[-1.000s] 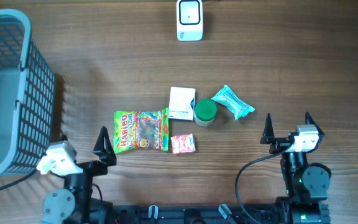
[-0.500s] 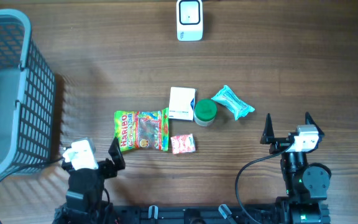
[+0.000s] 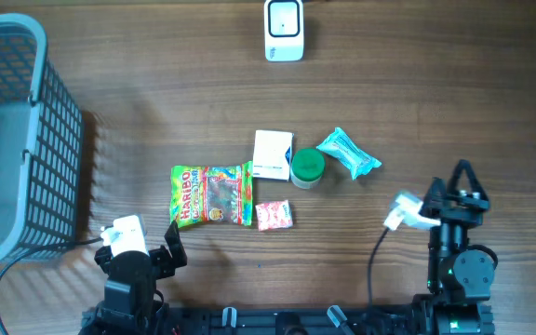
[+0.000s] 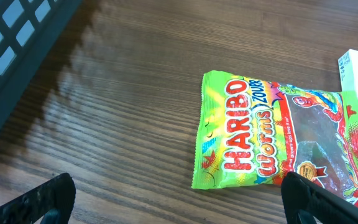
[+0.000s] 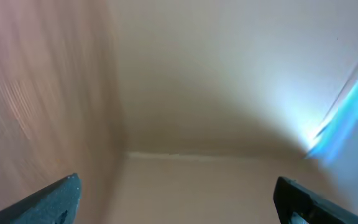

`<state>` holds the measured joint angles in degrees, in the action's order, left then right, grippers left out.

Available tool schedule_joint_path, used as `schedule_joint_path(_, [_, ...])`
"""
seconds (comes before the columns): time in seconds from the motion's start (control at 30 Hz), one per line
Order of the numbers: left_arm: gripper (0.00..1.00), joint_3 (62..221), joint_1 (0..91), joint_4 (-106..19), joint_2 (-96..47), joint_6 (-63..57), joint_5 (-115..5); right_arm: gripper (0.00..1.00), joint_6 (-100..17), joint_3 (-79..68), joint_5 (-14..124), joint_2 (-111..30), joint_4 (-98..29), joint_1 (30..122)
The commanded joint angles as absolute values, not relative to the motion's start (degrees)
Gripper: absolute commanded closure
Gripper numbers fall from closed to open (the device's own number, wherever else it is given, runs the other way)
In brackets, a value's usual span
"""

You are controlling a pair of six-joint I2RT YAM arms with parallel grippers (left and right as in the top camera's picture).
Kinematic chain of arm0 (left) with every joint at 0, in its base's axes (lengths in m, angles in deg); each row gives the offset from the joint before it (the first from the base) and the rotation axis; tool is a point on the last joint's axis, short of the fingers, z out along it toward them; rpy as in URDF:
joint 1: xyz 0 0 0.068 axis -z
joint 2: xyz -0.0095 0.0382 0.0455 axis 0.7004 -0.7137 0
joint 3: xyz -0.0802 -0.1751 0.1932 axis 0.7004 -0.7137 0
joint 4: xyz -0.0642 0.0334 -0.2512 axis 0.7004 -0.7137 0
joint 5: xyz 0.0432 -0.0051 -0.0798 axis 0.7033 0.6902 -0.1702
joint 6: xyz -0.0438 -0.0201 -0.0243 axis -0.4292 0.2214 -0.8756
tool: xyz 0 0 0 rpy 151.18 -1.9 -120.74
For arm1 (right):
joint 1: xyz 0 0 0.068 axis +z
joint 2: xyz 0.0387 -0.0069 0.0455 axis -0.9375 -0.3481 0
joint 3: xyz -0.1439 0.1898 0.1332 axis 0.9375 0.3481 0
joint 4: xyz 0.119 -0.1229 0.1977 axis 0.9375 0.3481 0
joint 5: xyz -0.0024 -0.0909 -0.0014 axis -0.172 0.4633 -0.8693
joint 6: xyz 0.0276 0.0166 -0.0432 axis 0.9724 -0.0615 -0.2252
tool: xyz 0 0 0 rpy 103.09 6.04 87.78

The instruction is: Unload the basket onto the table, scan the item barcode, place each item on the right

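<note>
So the Haribo bag was lying flat on the wooden surface, label up, nothing touching it on the robot's side. The left tool sat just off the bag's near-left corner, on the robot's side of it, fingers spread wide and nothing between them. In the left wrist view the bag was ahead and off to the right of the fingers, clearly apart from them.

The right tool was well off to the right of the bag, also spread wide and empty. Its camera only gave a blurry beige wash, so no item showed up there.

Other stuff, all relative to the bag:
- a pink packet just beside its near-right corner
- a white box just past its far-right corner
- a green-lidded tub right next to that box
- a teal packet further right again
- the scanner well beyond the bag at the far edge
- a grey basket well to the left
</note>
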<state>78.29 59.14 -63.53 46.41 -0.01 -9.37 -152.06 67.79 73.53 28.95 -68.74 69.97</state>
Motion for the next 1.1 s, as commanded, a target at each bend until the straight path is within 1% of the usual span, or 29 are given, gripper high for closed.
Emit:
schedule_joint_path(0.0, [0.00,78.4,59.5,-63.6,46.6,-0.3,-9.5,0.00,-178.4,67.9,73.6,28.9,-68.8,70.1])
schedule_joint_path(0.33, [0.00,78.4,59.5,-63.6,46.6,-0.3,-9.5,0.00,-178.5,67.9,73.6,28.9,-69.0,70.1])
schedule_joint_path(0.43, [0.00,78.4,59.5,-63.6,46.6,-0.3,-9.5,0.00,-178.5,67.9,71.3,28.9,-68.7,70.1])
schedule_joint_path(0.5, [0.00,78.4,59.5,-63.6,46.6,-0.3,-9.5,0.00,-178.5,67.9,68.2,28.9,-68.5,70.1])
schedule_joint_path(0.57, [0.00,78.4,59.5,-63.6,46.6,-0.3,-9.5,0.00,-178.0,67.9,60.1,28.6,-67.4,70.1])
schedule_joint_path(0.63, [0.00,78.4,59.5,-63.6,46.6,-0.3,-9.5,0.00,-177.2,67.9,55.9,26.8,-67.8,70.1])
schedule_joint_path(0.77, [0.00,78.4,59.5,-63.6,46.6,-0.3,-9.5,0.00,-161.9,67.9,56.9,20.0,-67.8,70.1])
schedule_joint_path(0.8, [0.00,78.4,59.5,-63.6,46.6,-0.3,-9.5,0.01,-158.4,67.9,55.5,14.9,-67.9,70.1])
schedule_joint_path(0.87, [0.00,78.4,59.5,-63.6,46.6,-0.3,-9.5,0.00,-158.4,67.9,52.9,11.2,-68.3,70.1])
schedule_joint_path(0.9, [0.00,78.4,59.5,-63.6,46.6,-0.3,-9.5,0.00,-158.4,67.9,50.4,9.1,-68.9,70.1])
schedule_joint_path(1.0, [0.00,78.4,59.5,-63.6,46.6,-0.3,-9.5,0.00,-158.4,67.9,32.6,2.6,-73.5,70.1])
schedule_joint_path(1.07, [0.00,78.4,59.5,-63.6,46.6,-0.3,-9.5,0.00,-158.4,67.9,23.9,0.3,-74.3,70.1])
